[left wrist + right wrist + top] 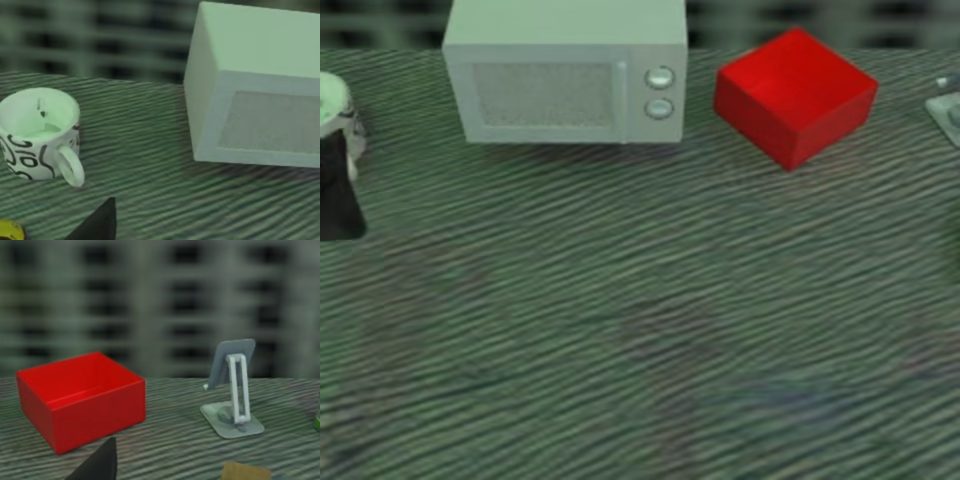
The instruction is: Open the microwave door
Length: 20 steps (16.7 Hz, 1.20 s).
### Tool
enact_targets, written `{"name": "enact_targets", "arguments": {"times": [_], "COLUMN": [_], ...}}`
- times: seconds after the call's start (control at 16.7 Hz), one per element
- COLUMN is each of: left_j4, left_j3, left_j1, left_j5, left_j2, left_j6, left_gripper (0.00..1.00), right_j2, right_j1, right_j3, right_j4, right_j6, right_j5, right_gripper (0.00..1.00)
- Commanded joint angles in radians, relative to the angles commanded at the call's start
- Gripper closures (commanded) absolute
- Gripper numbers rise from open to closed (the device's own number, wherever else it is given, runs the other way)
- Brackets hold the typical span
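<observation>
One striped dark table [640, 330] carries everything. Microwave [566, 70] sits at the far edge, left of centre, microwave door [545, 97] flush shut, two silver knobs [660, 92] right of the mesh window. Red box [794, 95] just right of it, apart. Mug [40, 132] with black squiggles near the table's left edge. Grey stand [232, 390] at far right. Left gripper [97, 222] and right gripper [97, 462]: only a dark finger tip shows, pincer state cannot tell.

red box [82, 397], grey folding stand [232, 390]
</observation>
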Motion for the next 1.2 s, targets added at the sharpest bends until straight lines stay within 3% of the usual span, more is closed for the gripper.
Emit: {"name": "enact_targets", "arguments": {"times": [0.78, 1.2], "left_j4": [-0.686, -0.848], "left_j3": [1.355, 1.695], "left_j1": [-0.316, -0.4], "left_j5": [-0.169, -0.205], "left_j2": [1.311, 1.629], "left_j6": [-0.292, -0.369], "left_gripper": [0.0, 0.0], "right_j2": [0.0, 0.0], "right_j1": [0.0, 0.0], "right_j3": [0.0, 0.0], "right_j4": [0.0, 0.0], "right_j6": [0.0, 0.0], "right_j5": [0.0, 0.0], "right_gripper": [0.0, 0.0]}}
